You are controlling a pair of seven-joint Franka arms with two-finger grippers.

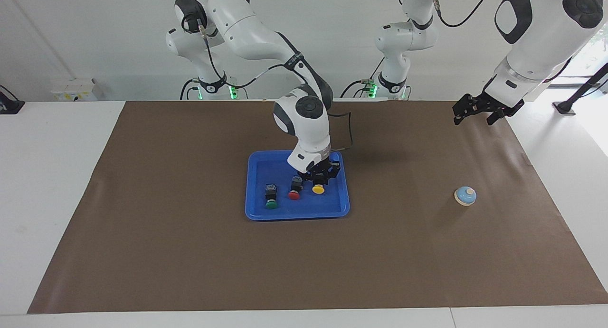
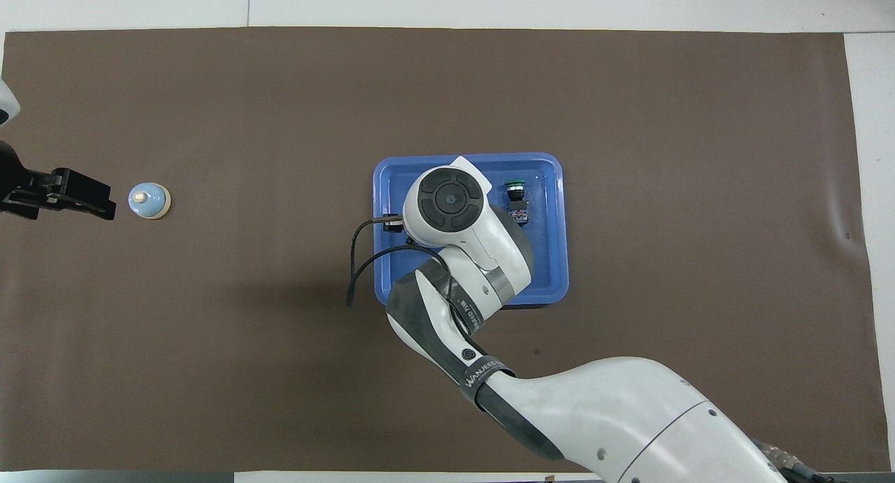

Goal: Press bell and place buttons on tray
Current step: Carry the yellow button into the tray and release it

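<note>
White glossy arm point(image 2: 615, 406) shells with dark grey joint caps, black cables, green base lights

Place: a robotics lab, set up as a test bench.
Arms: two white, black-jointed robot arms point(image 1: 304, 81) mounted at the table's edge, green status lights at their bases.
Work surface: long white table point(image 1: 57, 143) covered by a plain brown paper mat point(image 1: 190, 261).
Surroundings: bare white wall point(image 1: 95, 33), loose black cables, a small white wall box.

three buttons point(image 1: 294, 189), one bell point(image 1: 465, 195) – one tray point(image 1: 256, 213)
</note>
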